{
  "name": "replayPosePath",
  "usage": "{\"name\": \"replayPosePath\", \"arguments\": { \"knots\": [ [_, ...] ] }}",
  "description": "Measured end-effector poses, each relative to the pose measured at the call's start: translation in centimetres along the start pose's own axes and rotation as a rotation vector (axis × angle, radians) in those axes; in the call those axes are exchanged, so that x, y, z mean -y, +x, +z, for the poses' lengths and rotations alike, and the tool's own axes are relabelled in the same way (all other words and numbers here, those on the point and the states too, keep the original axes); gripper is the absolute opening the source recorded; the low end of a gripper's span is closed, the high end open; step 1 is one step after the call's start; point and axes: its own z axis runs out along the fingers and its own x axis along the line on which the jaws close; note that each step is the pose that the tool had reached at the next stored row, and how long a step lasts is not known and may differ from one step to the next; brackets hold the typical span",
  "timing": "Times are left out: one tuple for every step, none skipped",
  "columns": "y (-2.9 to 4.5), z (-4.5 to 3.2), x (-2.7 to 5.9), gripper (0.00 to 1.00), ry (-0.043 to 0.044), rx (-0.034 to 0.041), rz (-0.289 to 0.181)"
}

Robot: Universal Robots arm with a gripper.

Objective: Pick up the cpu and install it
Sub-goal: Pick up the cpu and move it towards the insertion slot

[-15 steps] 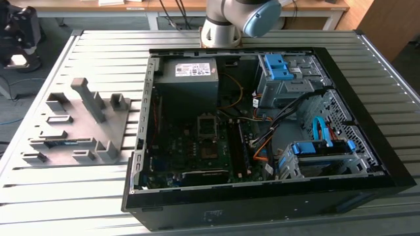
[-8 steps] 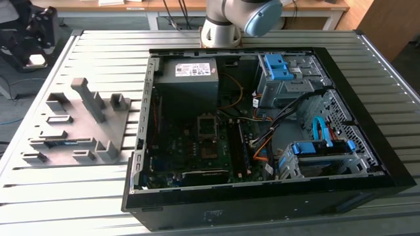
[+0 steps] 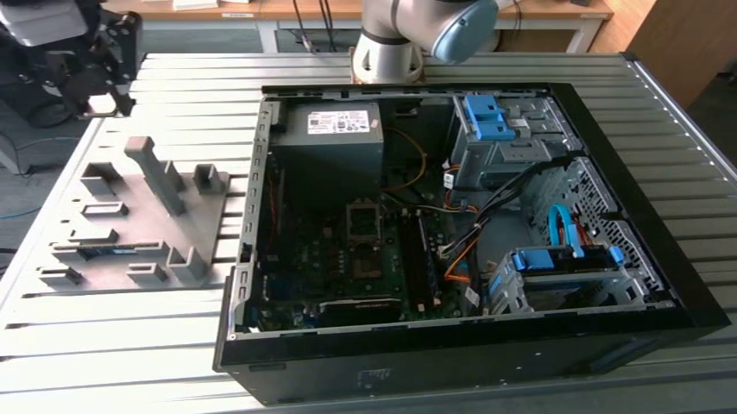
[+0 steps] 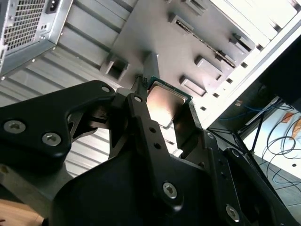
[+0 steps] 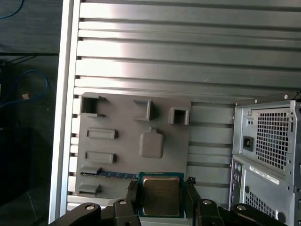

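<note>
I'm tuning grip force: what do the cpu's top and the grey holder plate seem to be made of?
The cpu: its top looks like bare metal, pale with a soft sheen, and its green edge suggests circuit board. The holder plate: matte, uniform grey with moulded blocks, probably plastic, possibly printed.

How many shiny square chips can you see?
1. The cpu is pinched between the fingers of the hand, with the grey parts tray beyond it. Others may be hidden inside the computer case.
</note>
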Motion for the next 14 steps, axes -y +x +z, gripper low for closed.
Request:
{"name": "replayPosePath", "arguments": {
  "knots": [
    [-0.45, -0.02, 0.02, 0.47, 0.0001, -0.0001, 0.000],
    [-0.88, -0.03, 0.04, 0.47, 0.0000, 0.0000, 0.000],
    [-1.32, -0.04, 0.06, 0.47, -0.0001, 0.0001, 0.000],
    [-1.77, -0.06, 0.08, 0.47, 0.0000, -0.0001, 0.000],
    [-2.16, -0.08, 0.10, 0.47, 0.0001, -0.0002, 0.000],
    [-2.56, -0.09, 0.12, 0.47, 0.0000, -0.0001, 0.000],
    [-2.97, -0.10, 0.14, 0.47, 0.0000, -0.0001, 0.000],
    [-3.35, -0.11, 0.16, 0.47, 0.0000, -0.0001, 0.000],
    [-3.75, -0.13, 0.17, 0.47, 0.0000, -0.0002, 0.000],
    [-4.19, -0.15, 0.19, 0.47, 0.0001, -0.0003, 0.000],
    [-4.62, -0.16, 0.21, 0.47, 0.0000, -0.0003, 0.000],
    [-5.06, -0.17, 0.24, 0.47, 0.0000, -0.0003, 0.000],
    [-5.50, -0.18, 0.26, 0.47, -0.0001, -0.0002, 0.000],
    [-5.93, -0.20, 0.28, 0.47, -0.0001, -0.0003, 0.000]
  ]
}}
